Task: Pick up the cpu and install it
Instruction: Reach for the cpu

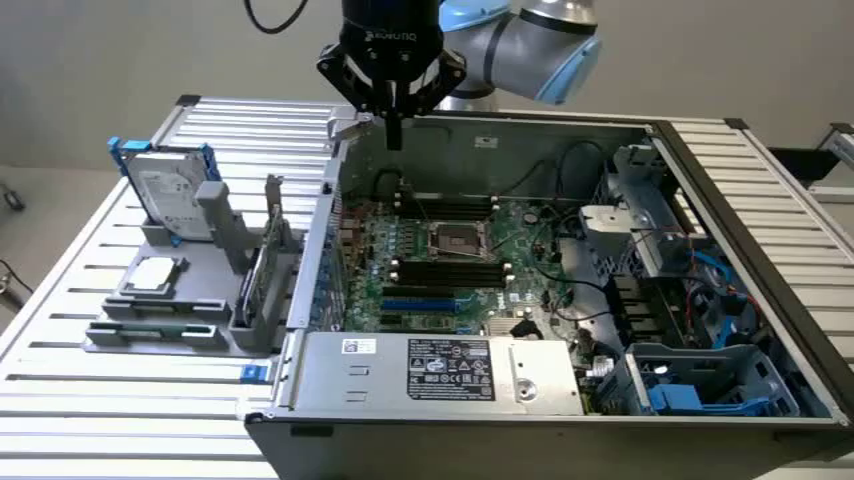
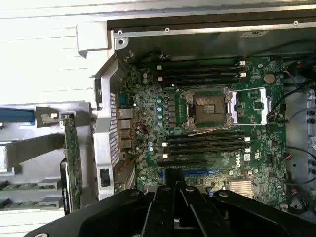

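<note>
**A:** How is the gripper [image 1: 394, 140] standing?

**B:** Its fingers are pressing together, fully closed, and carrying nothing. It is hanging well above the motherboard in the computer case [image 1: 561, 122], fingers pointing down.

**A:** And the cpu [image 1: 155, 273]?

**B:** It is lying flat on the grey holder [image 1: 147, 337] outside the case. That is well apart from the gripper, lower down and toward the exterior view's left of it.

**A:** What is worrying you from here?

**B:** First, I'm thinking closed fingers coming down on the chip would be shoving or scratching it, not taking it. Second, the case wall is standing between the gripper and the holder, so a low sweep across could be clipping that edge. Third, the hard drive [image 1: 170, 190] is standing upright just beside the chip, crowding the approach. Lastly, a chip arriving tilted at the socket [image 2: 207, 106] could be bending its contacts.

**A:** What is each container holding?

**B:** The holder is carrying the cpu in its flat bay and the hard drive behind it. A green card [image 1: 276, 240] is standing on edge on the side nearest the gripper. Below the gripper, the case is holding the motherboard [image 1: 534, 270]. The socket's centre is looking bare, with memory slots [image 2: 202, 143] lying on both sides. The power supply [image 1: 447, 368] is sitting along the case's near side in the exterior view.
</note>
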Controlling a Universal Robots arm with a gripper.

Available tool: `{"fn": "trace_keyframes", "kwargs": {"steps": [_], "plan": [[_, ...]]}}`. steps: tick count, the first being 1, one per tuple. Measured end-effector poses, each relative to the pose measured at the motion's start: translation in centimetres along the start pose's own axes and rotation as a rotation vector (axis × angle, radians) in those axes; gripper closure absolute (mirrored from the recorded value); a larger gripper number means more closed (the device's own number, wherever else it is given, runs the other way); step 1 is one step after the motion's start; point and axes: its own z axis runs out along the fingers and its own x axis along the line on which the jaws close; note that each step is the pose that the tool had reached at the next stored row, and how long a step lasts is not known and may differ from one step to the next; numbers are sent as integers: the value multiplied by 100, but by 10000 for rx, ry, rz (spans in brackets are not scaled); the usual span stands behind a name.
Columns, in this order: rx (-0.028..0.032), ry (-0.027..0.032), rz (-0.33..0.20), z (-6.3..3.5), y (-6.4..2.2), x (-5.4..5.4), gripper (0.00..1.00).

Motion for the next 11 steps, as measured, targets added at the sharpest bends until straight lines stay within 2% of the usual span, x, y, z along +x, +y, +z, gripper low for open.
{"fn": "trace_keyframes", "kwargs": {"steps": [11], "plan": [[0,-1,0,0,0,0,89]]}}
